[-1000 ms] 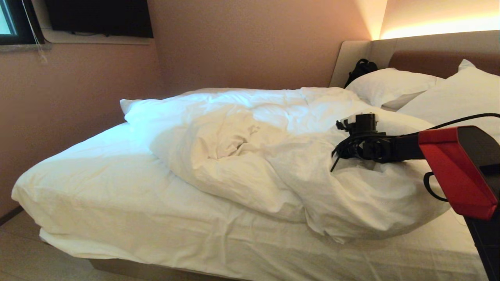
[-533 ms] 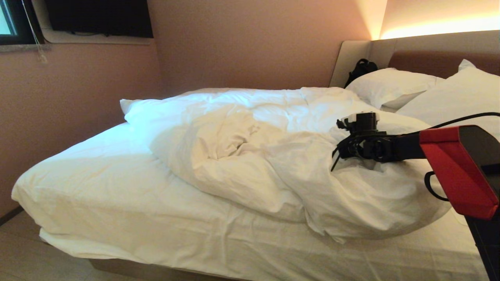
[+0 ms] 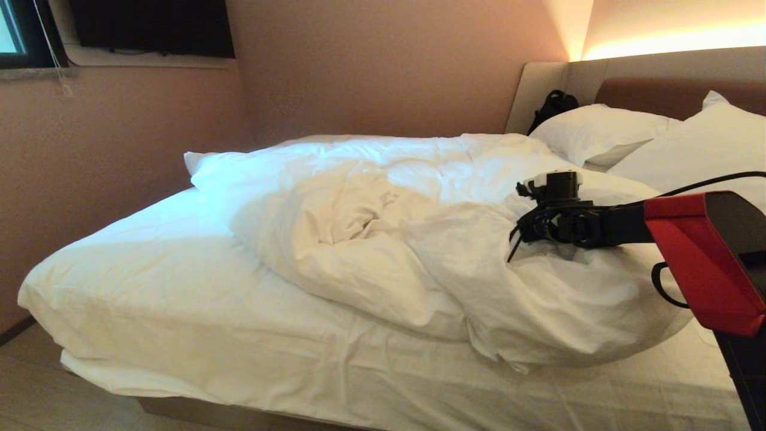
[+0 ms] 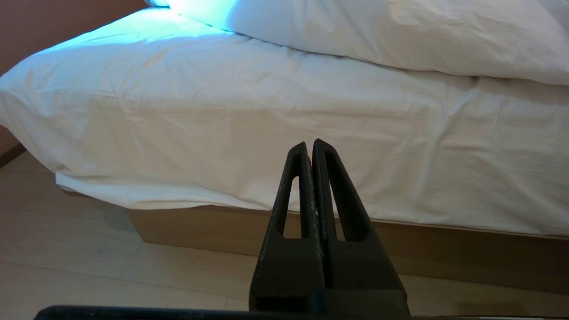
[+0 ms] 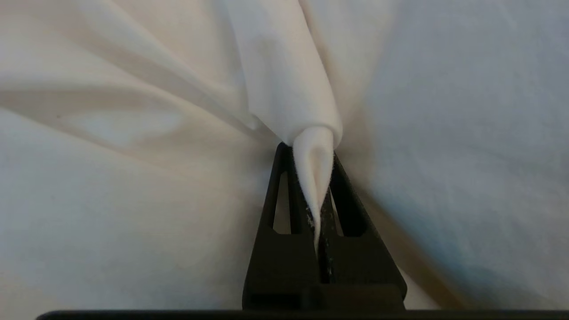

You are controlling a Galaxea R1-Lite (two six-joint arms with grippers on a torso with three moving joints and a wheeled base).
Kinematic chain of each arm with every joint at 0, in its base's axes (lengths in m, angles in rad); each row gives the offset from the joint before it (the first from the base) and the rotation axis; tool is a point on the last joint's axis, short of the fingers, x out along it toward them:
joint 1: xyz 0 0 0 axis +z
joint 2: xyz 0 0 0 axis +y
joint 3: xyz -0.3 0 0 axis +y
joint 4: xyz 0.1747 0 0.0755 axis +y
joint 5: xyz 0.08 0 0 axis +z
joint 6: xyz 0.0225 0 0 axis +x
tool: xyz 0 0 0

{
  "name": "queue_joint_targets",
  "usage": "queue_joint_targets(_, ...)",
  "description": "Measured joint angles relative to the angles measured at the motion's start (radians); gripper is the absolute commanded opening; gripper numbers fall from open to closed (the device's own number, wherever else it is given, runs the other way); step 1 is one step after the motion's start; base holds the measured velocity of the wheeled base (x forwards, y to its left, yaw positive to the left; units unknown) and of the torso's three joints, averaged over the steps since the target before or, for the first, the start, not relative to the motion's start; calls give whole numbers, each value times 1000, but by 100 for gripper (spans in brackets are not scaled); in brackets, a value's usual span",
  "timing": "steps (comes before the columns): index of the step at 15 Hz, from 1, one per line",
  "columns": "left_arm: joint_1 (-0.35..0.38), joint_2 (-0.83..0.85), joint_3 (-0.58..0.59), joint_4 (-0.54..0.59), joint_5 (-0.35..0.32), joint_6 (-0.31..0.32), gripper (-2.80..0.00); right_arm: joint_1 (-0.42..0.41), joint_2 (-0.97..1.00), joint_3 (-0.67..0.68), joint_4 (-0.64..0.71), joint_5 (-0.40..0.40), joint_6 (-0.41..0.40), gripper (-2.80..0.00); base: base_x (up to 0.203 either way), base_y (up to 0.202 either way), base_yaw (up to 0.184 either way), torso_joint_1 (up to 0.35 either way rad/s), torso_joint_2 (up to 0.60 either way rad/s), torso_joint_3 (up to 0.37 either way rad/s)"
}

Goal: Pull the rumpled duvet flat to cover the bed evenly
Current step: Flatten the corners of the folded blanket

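Right gripper [image 5: 311,151] is clenched on a pinched fold of the duvet [image 3: 419,239]; in the right wrist view the white cloth is squeezed between the two black fingers [image 5: 342,200] and bulges out past the tips. In the head view the right arm [image 3: 598,224] reaches in from the right edge over the near-right part of the duvet, with its red link [image 3: 694,257] at the right edge of the picture. The fingertips are buried in fabric there.

Left gripper [image 4: 310,146] is clenched on nothing, fingers pressed together, low beside the bed [image 4: 266,231], aimed at the near side of the mattress and the tan base. It does not touch the sheet. Not visible in the head view.

Duvet is bunched in the middle and right of the bed, thick and wrinkled, with a crumpled knot of folds near its centre. Its near edge droops toward the near-right side of the mattress. The left and near-left part of the fitted sheet [image 3: 149,287] lies uncovered.

Two white pillows [image 3: 598,131] lean at the far right against the headboard [image 3: 670,90]. A black bag [image 3: 553,105] sits just left of the far pillow, against the headboard panel. Window [image 3: 18,30] and a dark wall-mounted screen [image 3: 149,27] are at the far left on the pink wall.
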Motion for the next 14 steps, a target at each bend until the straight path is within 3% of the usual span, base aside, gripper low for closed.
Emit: queue_joint_targets(14, 0, 0, 0, 0, 0, 0, -280, 0, -31, 8, 0, -22, 6, -280, 0, 0, 0, 0, 0, 0)
